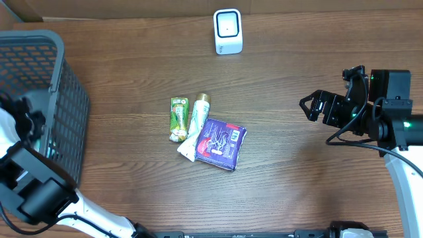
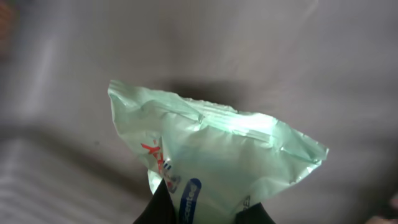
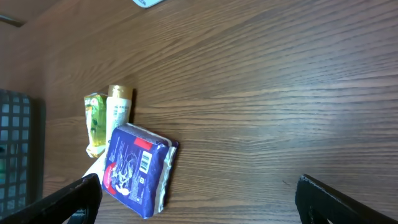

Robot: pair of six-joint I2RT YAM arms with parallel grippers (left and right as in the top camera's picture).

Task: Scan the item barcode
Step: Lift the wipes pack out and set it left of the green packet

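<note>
The left gripper [image 2: 205, 213] is clamped on one end of a pale green packet [image 2: 217, 155]. The rest of the bag stands out beyond the fingertips, puffed and creased. That is the item to be scanned, and it sits at the grey basket [image 1: 39, 79], where the left arm reaches in.

I'd say the hold is the weak point. The jaws pinch only a small margin of slick film, so a quick swing could let the packet slide out or twist. It may also catch the basket wall on the way up. I see no barcode on the face turned to the wrist camera, only red and blue print close to the fingers. The code may end up facing away from the white scanner [image 1: 228, 31], which stands well apart from these jaws at the far edge. Crinkles and glare on the film could spoil a read too.

The right gripper [image 3: 199, 200] hangs with its jaws wide apart and nothing between them, over bare wood. Off to one side of it lie a blue pack [image 1: 221, 143], a white tube [image 1: 195, 129] and a green sachet [image 1: 178, 119], touching one another.

The table [image 1: 297, 192] is dark, grained wood, flat and matte. Behind the held packet everything is a grey blur.
</note>
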